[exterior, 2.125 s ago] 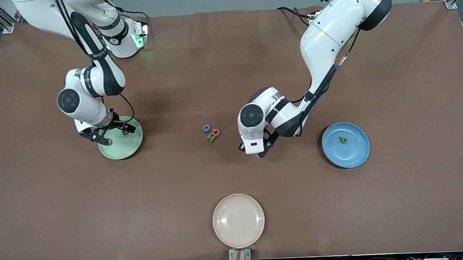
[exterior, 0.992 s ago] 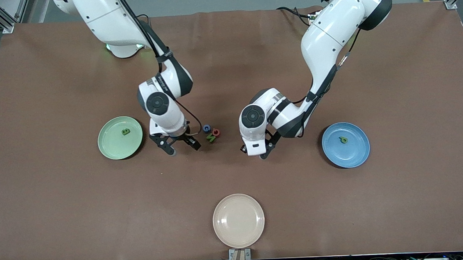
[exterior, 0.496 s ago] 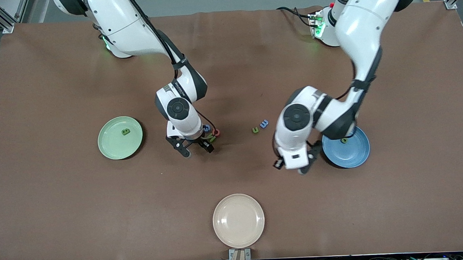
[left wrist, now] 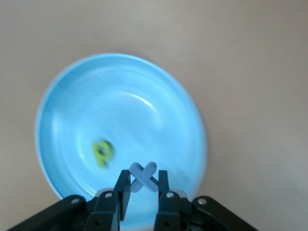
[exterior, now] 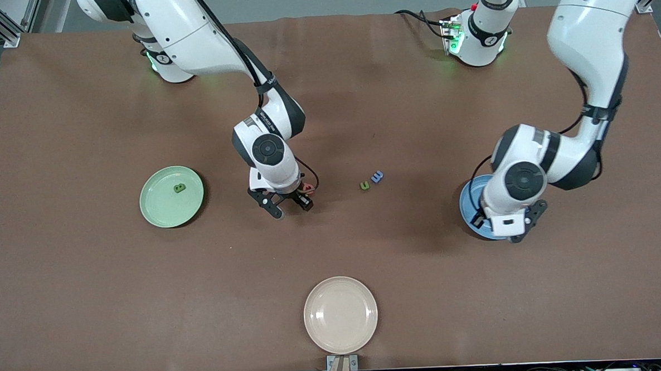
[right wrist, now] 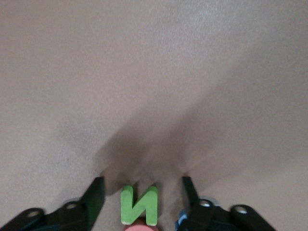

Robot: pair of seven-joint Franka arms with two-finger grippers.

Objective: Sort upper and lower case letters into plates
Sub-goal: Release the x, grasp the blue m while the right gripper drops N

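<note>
My left gripper (exterior: 504, 229) hangs over the sky blue plate (exterior: 468, 199), shut on a blue letter x (left wrist: 143, 176). In the left wrist view the plate (left wrist: 134, 110) holds one green letter (left wrist: 102, 153). My right gripper (exterior: 291, 206) is open and low over a small cluster of letters. In the right wrist view (right wrist: 142, 192) a green letter N (right wrist: 139, 205) lies between its fingers, with a red letter (right wrist: 141, 228) and a blue one (right wrist: 182, 222) close by. The red letter (exterior: 307, 186) peeks out beside the gripper. The mint green plate (exterior: 164, 206) holds a green letter (exterior: 179, 187).
A green letter (exterior: 364, 185) and a blue letter (exterior: 377, 176) lie together on the brown table between the two grippers. A cream-beige plate (exterior: 340, 314) sits near the table's front edge, nearer the camera than the letters.
My left gripper has swung from mid-table to over the blue plate, uncovering two letters. My right gripper has moved from the green plate to the letter cluster.
</note>
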